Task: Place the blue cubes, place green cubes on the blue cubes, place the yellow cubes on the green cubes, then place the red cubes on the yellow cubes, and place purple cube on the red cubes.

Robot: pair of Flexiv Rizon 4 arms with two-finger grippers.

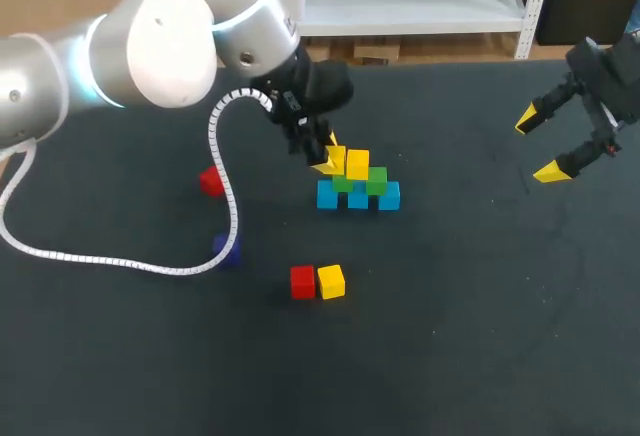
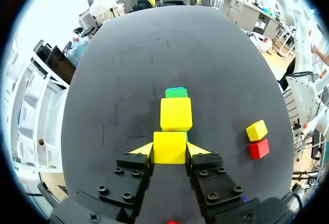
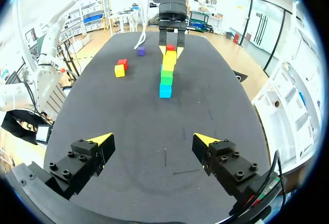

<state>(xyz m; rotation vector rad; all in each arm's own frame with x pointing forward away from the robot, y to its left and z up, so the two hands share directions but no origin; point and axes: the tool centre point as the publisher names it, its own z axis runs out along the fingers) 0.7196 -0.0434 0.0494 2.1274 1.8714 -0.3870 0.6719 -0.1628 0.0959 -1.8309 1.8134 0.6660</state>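
Three blue cubes [image 1: 358,199] are sitting in a row mid-table, carrying two green cubes [image 1: 376,180] and one yellow cube [image 1: 357,164]. Left gripper [image 2: 169,150] is pinching a second yellow cube [image 2: 169,145] from both sides, just beside the first, above the green layer. Right gripper [image 3: 153,140] is hanging well apart, fingers spread, gripping nothing. Loose red cube [image 1: 302,281] and loose yellow cube [image 1: 331,281] are lying side by side in front of the stack. Another red cube [image 1: 211,180] and a purple cube [image 1: 227,248] are lying near the cable [image 1: 233,218].
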